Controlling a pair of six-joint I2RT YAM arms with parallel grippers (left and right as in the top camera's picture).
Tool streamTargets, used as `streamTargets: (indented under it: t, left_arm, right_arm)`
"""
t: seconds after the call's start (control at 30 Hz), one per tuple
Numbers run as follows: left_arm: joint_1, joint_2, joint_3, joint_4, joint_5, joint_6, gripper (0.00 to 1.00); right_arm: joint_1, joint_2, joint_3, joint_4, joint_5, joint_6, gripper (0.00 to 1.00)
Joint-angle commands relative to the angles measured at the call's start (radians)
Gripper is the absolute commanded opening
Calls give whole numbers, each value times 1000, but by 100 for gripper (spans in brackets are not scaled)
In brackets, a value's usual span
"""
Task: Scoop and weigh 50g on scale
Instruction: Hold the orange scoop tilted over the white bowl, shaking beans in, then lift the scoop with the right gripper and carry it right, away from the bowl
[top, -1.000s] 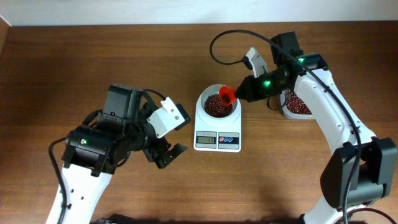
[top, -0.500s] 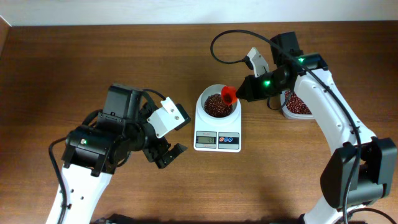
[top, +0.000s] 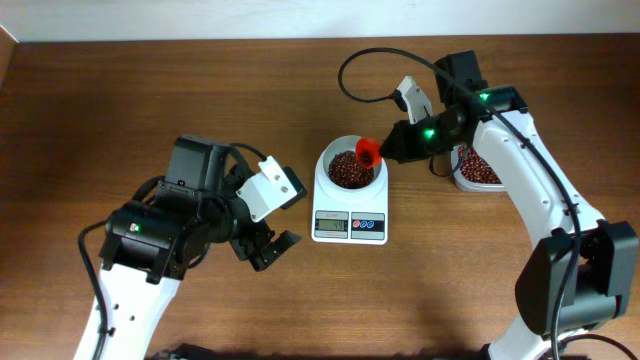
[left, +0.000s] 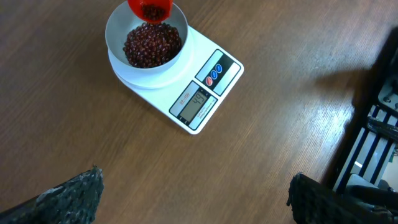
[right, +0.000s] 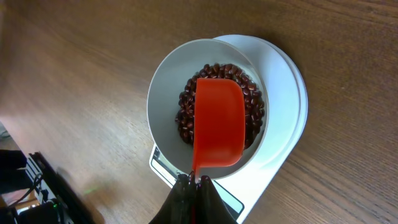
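Observation:
The white scale (top: 349, 222) stands mid-table with its round bowl (top: 331, 157) holding red beans (top: 347, 171). My right gripper (top: 392, 148) is shut on the handle of a red scoop (top: 367, 152), which hangs tilted over the bowl's right side. In the right wrist view the scoop (right: 217, 127) covers much of the beans (right: 186, 112), with the gripper (right: 194, 180) pinching its thin handle. The left wrist view shows the scale (left: 186, 87), its lit display (left: 200, 102) and some beans inside the scoop (left: 149, 9). My left gripper (left: 196, 183) is open above bare wood, left of the scale.
A clear tub of red beans (top: 476, 168) sits right of the scale, partly behind my right arm. The left arm's body (top: 170, 225) fills the table's left side. A dark frame (left: 373, 137) stands at the right edge of the left wrist view.

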Motion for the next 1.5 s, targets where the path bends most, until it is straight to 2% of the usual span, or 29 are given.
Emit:
streamTargets:
  t: [0.0, 0.23, 0.27, 0.3, 0.33, 0.37, 0.47, 1.27, 1.47]
  left_arm:
    - [5, 1, 16, 2, 14, 15, 99]
    - [5, 1, 16, 2, 14, 15, 99]
    - [5, 1, 16, 2, 14, 15, 99]
    - [5, 1, 16, 2, 14, 15, 99]
    - [5, 1, 16, 2, 14, 15, 99]
    - [5, 1, 16, 2, 14, 15, 99]
    - [5, 1, 16, 2, 14, 15, 99]
    - [5, 1, 16, 2, 14, 15, 99]
    - [5, 1, 16, 2, 14, 15, 99]
  right_arm:
    - [5, -2, 18, 3, -18, 4, 4]
    - [6, -2, 18, 4, -56, 2, 4]
    - [5, -2, 18, 11, -176, -80, 4]
    - [6, -2, 18, 11, -188, -117, 4]
    - [5, -1, 16, -3, -17, -19, 4]
    - [5, -1, 16, -18, 51, 31, 4]
    - [5, -1, 16, -3, -51, 23, 4]
    - [5, -1, 16, 1, -52, 23, 4]
    - [3, -1, 16, 92, -174, 24, 4]
